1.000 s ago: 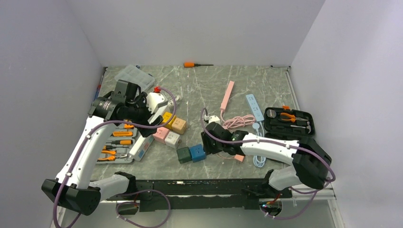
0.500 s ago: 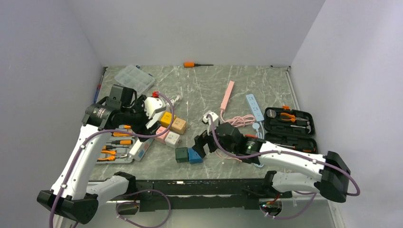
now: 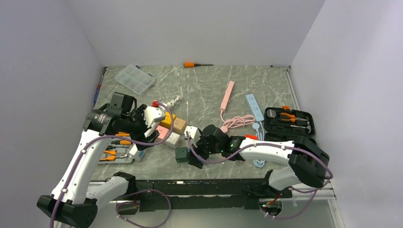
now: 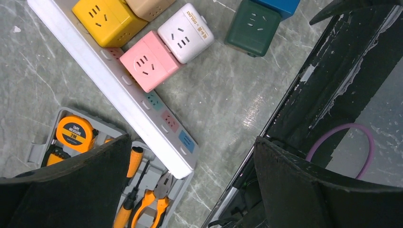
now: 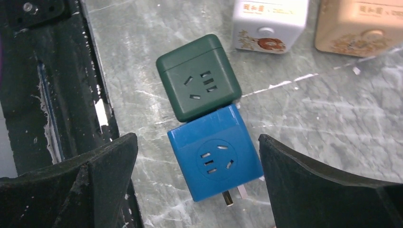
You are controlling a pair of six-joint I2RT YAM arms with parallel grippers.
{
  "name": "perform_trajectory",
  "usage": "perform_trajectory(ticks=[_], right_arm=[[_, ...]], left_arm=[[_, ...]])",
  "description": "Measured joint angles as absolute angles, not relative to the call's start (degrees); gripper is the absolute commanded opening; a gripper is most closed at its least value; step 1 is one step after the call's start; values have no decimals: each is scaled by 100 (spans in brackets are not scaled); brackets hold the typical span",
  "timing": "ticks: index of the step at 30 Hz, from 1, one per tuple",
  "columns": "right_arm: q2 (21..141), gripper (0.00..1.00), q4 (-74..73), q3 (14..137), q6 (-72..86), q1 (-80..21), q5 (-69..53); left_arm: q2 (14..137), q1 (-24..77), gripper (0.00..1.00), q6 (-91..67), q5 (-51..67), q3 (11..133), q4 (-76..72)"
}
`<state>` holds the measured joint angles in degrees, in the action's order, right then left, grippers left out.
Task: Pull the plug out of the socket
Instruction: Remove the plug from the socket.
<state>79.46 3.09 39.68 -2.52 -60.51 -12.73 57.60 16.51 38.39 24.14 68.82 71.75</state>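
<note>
**Both pincers spread over cube plugs on the tabletop (image 5: pixel 332 118)**
Nearest, the right pincer (image 5: pixel 195 142) hangs wide apart over a loose blue cube (image 5: pixel 214 152) touching a green cube (image 5: pixel 198 78). Farther back, the left pincer (image 4: pixel 192 140) gapes above a white power strip, with a pink cube (image 4: pixel 149 61) and a yellow cube (image 4: pixel 107 16) standing beside it.

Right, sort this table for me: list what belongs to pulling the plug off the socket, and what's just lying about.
Job: blue cube, and likely the dark green cube touching it.
Lying about: white cube, tan cube, pink cube, yellow cube, white power strip, tool tray, black tool case, pink strip, orange screwdriver, clear parts box.
</note>
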Motion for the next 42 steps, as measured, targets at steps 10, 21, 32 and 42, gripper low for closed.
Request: perform_trajectory(ticks=[10,21,32,42], right_arm=[[8047,100,331,3944,-491,-6060,-1726],[7837,98,454,3590,-397,-6366,-1404],[8608,98,362,3728,-600,-6469,-545],[8973,69,829,3765,-690,-6473,-478]], left_arm=[[5760,1645,99,3968,2436,7008,7269],[5916,1643,99,4049,2416,7389,7415],[6003,1640,99,4049,2486,7505,7400],[5621,1640,99,4150,2790,7126,7120]])
